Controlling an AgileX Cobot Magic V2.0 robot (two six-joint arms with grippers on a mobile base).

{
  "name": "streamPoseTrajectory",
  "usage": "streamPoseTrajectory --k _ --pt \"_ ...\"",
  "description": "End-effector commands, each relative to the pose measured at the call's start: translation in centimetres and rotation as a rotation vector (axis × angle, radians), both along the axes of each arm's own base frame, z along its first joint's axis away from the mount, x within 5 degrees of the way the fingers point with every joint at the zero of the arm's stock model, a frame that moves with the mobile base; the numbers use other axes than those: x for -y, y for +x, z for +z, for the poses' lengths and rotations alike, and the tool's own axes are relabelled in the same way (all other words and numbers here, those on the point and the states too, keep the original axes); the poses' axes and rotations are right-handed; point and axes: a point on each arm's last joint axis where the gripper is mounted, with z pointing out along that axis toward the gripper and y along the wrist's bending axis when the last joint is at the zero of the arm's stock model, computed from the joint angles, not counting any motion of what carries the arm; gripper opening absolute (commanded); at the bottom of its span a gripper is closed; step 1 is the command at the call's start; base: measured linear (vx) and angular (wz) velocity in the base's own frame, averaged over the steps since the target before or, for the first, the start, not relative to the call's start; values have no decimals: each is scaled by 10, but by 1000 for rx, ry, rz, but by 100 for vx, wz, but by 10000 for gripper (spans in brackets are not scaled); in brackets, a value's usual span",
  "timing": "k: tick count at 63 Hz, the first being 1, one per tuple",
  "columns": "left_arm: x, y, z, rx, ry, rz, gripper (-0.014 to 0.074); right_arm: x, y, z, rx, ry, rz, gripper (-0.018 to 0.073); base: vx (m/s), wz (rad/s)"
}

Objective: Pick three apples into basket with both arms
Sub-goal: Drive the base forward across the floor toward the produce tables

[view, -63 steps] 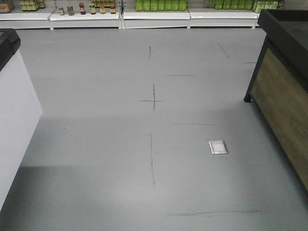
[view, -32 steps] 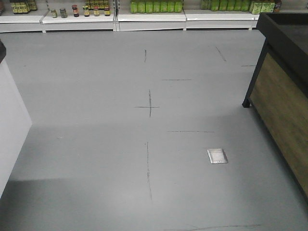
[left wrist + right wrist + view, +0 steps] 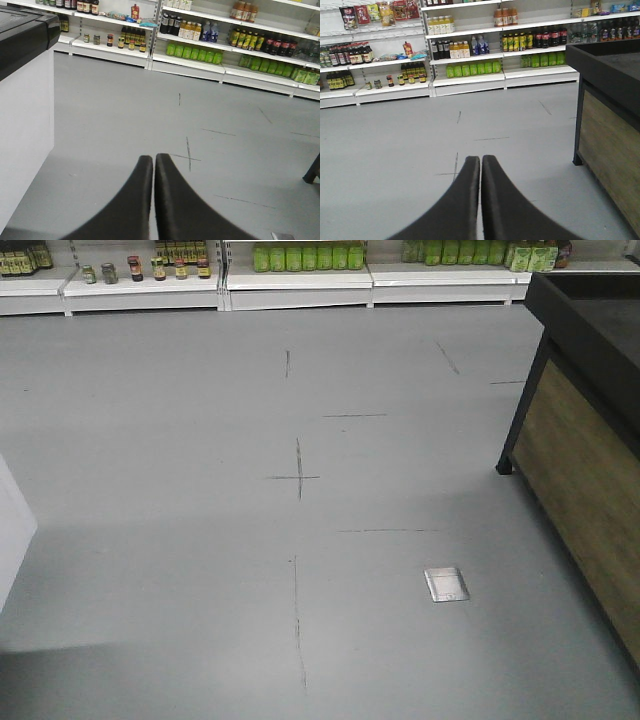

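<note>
The apples and the basket are out of view in all three views. My left gripper point(image 3: 153, 159) points over bare grey floor, its two black fingers pressed together with nothing between them. My right gripper point(image 3: 480, 160) is likewise shut and empty, aimed across the floor toward the shelves. Neither arm shows in the front-facing view.
A grey shop floor point(image 3: 200, 440) with pen-like marks and a small metal floor plate point(image 3: 446, 584). A black-topped, wood-sided counter point(image 3: 590, 480) stands at the right. A white cabinet point(image 3: 25, 130) with a black top stands at the left. Shelves of bottles and jars point(image 3: 470, 55) line the far wall.
The front view has shifted right and forward: the white cabinet slid nearly out of frame at the left, and the floor marks and metal plate moved down and left.
</note>
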Motion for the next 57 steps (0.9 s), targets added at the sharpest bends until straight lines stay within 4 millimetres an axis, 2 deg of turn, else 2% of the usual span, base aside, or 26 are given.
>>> streamPoseTrajectory --k 1,57 --pt "1 0 4 75 -2 -9 -6 0 0 3 78 -19 -2 -4 19 -2" --pt "1 0 4 75 -2 -9 -6 0 0 3 78 -19 -2 -4 21 -11"
